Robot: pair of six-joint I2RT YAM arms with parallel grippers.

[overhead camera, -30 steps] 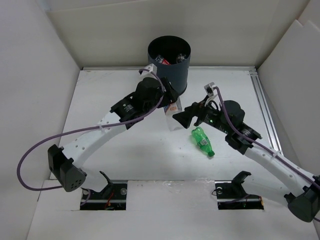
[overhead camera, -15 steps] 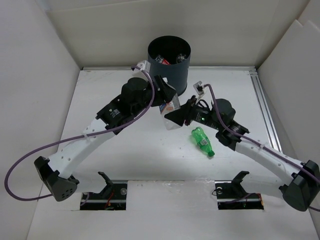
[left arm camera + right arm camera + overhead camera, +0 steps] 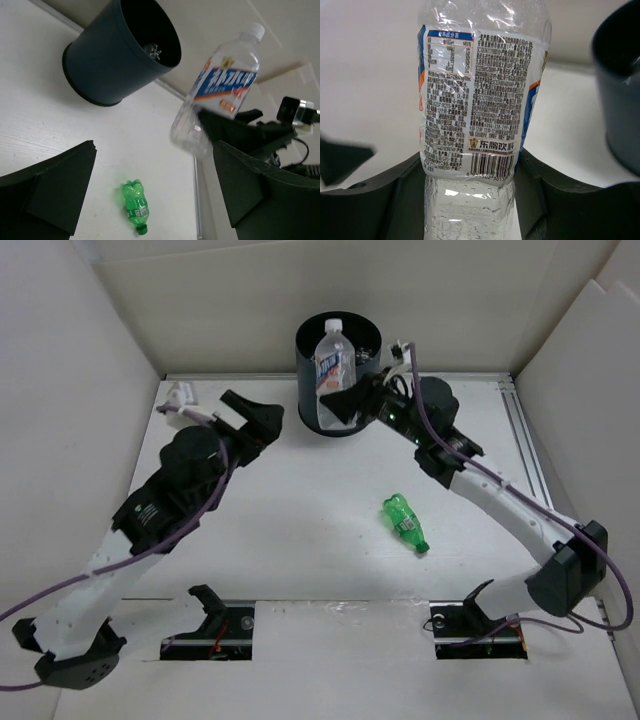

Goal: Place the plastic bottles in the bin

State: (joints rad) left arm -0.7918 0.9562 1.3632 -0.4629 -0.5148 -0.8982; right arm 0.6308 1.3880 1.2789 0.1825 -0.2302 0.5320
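While left gripper (image 3: 262, 412) gapes empty, right gripper (image 3: 340, 403) clasps clear bottle (image 3: 333, 362) beside bin (image 3: 306, 412).

- I see the clear bottle (image 3: 333, 358), with a white-blue label and white cap, upright at top centre in front of the bin. Its lower body is clamped in the right gripper (image 3: 337, 403).
- The green bottle (image 3: 405, 523) lies on its side right of centre, cap toward the lower right.
- The bin (image 3: 306, 390) is dark and stands upright at top centre.
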